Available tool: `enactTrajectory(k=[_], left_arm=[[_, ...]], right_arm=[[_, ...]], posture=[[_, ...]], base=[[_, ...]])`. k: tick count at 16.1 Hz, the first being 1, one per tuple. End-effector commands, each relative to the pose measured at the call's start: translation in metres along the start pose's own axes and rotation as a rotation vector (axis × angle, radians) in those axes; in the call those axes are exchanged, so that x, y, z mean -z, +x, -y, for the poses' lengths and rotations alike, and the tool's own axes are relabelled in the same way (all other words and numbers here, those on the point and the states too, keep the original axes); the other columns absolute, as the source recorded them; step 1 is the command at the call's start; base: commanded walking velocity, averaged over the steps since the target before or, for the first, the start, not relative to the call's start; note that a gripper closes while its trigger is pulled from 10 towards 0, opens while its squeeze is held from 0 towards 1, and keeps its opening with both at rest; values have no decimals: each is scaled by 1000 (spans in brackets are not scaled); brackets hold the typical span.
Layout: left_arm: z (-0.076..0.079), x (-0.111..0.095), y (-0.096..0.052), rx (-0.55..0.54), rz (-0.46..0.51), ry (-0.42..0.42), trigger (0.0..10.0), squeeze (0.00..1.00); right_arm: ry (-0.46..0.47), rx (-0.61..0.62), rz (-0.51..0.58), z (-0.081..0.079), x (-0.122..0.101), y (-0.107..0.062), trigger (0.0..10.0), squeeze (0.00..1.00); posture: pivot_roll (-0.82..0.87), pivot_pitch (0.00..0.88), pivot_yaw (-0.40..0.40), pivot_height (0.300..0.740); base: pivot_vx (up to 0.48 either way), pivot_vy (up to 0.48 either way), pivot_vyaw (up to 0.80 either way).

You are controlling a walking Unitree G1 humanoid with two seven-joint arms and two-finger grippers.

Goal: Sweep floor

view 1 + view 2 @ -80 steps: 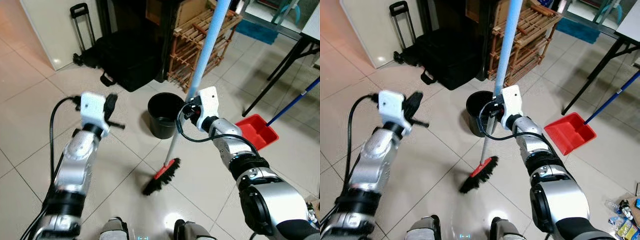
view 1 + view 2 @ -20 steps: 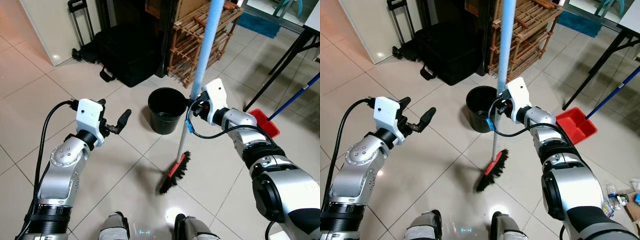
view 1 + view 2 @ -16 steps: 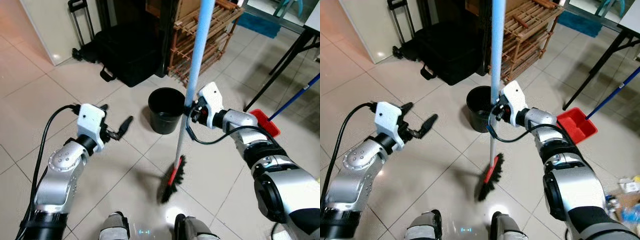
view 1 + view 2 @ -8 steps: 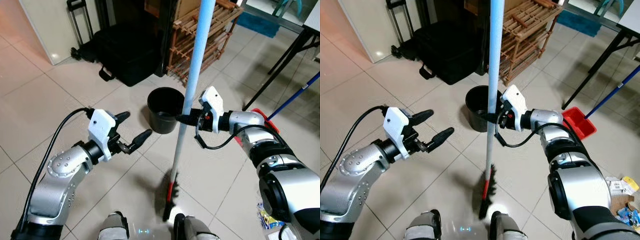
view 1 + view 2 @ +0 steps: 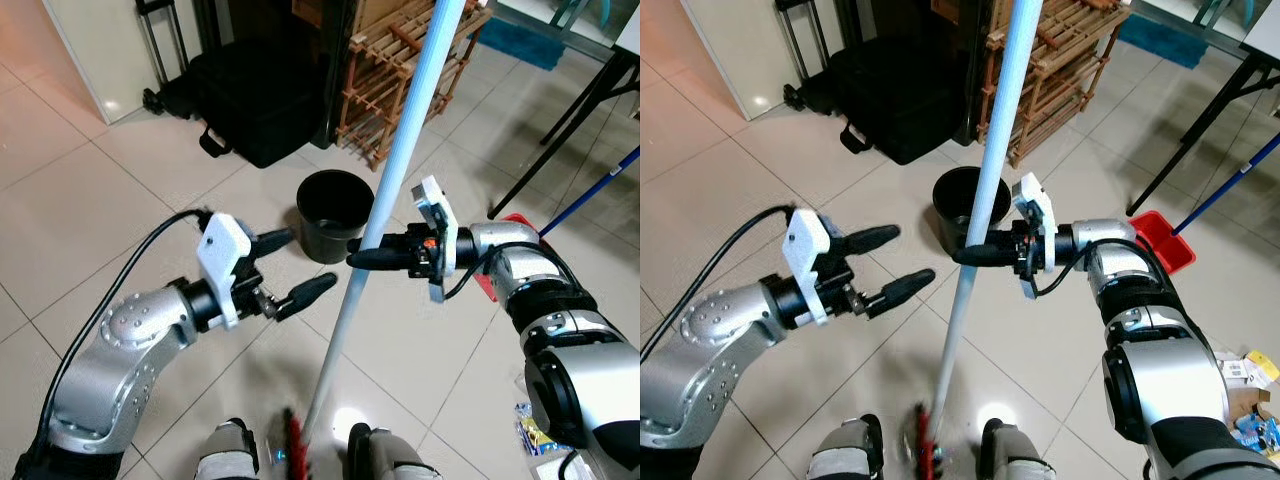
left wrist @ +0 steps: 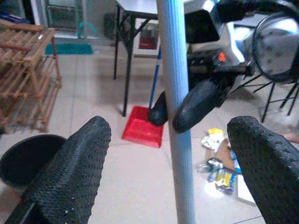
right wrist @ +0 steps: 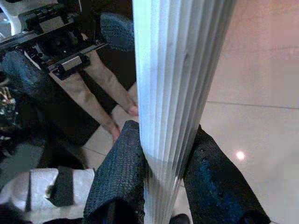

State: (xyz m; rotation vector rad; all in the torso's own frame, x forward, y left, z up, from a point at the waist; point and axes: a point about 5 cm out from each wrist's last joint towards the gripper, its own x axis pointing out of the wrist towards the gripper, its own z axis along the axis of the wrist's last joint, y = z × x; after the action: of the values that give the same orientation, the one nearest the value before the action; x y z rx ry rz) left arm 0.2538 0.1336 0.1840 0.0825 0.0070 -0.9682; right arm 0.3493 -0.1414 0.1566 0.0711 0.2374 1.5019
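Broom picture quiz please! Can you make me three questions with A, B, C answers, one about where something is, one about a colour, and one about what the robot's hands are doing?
1. Where is the black bucket?
A. on the floor before the wooden rack
B. on a table
C. inside the red dustpan

2. What colour is the broom handle?
A. green
B. light blue
C. yellow

3. What are the grippers doing?
A. both are open
B. the right gripper is shut on the broom handle and the left gripper is open beside it
C. the left one holds the bucket

Answers: 1 A, the bucket stands on the tiles in front of the rack. 2 B, the pole is pale blue. 3 B, the right fingers pinch the pole; the left fingers are spread wide, not touching it.
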Motion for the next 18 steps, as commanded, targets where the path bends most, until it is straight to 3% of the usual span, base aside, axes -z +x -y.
enactTrajectory(k=[1,5,9,11,15,18], left_arm=[[5,-5,2,37,11,-3,10000,0],[3,-32,16,54,114,-25,10000,0],[-1,-53,30,74,235,-97,10000,0],[0,-55,31,91,236,-108,10000,0],[-4,-68,26,136,319,-233,10000,0],[-4,-66,23,137,311,-244,10000,0]], right_arm=[[-29,-30,26,-2,-7,-4,10000,0],[-58,-21,39,-4,-6,6,10000,0],[-67,-75,117,-11,-15,17,10000,0],[-70,-88,125,-14,-15,18,10000,0],[-65,-118,177,-20,-24,16,10000,0],[-71,-119,188,-23,-28,16,10000,0]], posture=[[79,237,-72,740],[78,239,-73,740],[68,238,-72,740],[67,239,-72,740],[65,241,-70,740],[66,240,-69,740]], base=[[0,0,0],[0,0,0],[0,0,0],[0,0,0],[0,0,0],[0,0,0]])
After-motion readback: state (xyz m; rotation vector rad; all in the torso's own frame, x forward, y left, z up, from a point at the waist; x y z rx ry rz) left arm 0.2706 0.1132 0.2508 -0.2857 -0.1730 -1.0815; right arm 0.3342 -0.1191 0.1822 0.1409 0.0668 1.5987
